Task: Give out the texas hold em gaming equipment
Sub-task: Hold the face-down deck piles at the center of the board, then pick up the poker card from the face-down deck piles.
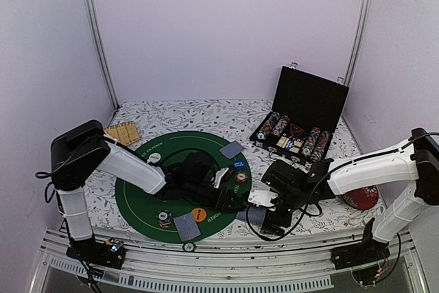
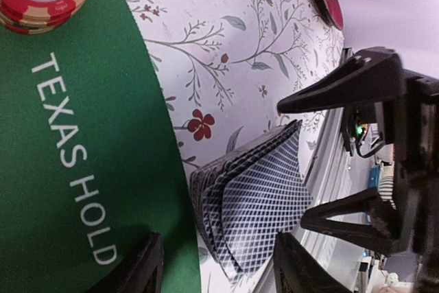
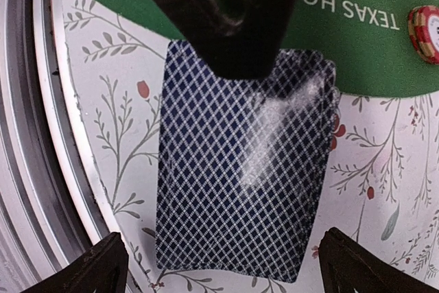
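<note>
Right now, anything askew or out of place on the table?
Yes. The card deck lies on the floral cloth beside the green mat, near the table's front edge. It is splayed, its cards slid into a rough fan instead of a squared stack. Nothing else stands out.

I take the round green mat [image 1: 140, 204] as my landmark; it has the white letters TEXAS HOLD printed on it. Under it and around it lies a white cloth [image 1: 199, 113] with a pattern of grey twigs and small red flowers. At the far left of the green mat, near its edge, I see a tan slatted bamboo mat [image 1: 123, 132]. Behind it on the right, a black case [image 1: 312, 94] stands with the lid up. Well to its right, a red round disc [image 1: 361, 198] rests on the cloth. Behind it rise 2 metal posts [image 1: 99, 39].
</note>
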Motion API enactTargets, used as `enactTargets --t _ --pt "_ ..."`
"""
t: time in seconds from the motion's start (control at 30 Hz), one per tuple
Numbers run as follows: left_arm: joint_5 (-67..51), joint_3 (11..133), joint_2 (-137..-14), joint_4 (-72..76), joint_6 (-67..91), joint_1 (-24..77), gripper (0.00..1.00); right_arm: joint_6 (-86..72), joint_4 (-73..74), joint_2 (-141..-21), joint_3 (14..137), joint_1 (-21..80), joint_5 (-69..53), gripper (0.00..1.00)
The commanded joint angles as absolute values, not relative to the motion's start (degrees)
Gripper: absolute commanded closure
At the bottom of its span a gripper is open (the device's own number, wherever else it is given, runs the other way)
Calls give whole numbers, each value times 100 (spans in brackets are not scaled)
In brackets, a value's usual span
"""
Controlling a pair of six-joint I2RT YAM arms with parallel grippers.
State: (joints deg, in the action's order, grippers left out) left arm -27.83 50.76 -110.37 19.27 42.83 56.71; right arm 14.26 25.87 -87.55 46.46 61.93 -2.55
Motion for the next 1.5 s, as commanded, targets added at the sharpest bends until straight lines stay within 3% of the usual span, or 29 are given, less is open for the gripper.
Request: enactTargets --t 0.0,0.33,0.73,1.27,1.47 --pt "-2808 5218 -11209 1956 4247 5645 42 1622 2565 -9037 4799 6233 -363 1" --pt "-3038 5332 -11523 2043 4307 5676 43 1688 2374 -9463 4792 6231 -63 3" --pt "-2937 5554 -11677 1451 4112 5825 47 1741 2309 -9669 4886 6231 -12 34" --pt "-2175 6275 -11997 98 3475 6085 47 1585 2176 -9674 4939 6227 372 32" --pt "-2426 5901 -11932 1009 3793 6115 40 1629 1866 -9457 4788 6231 249 33"
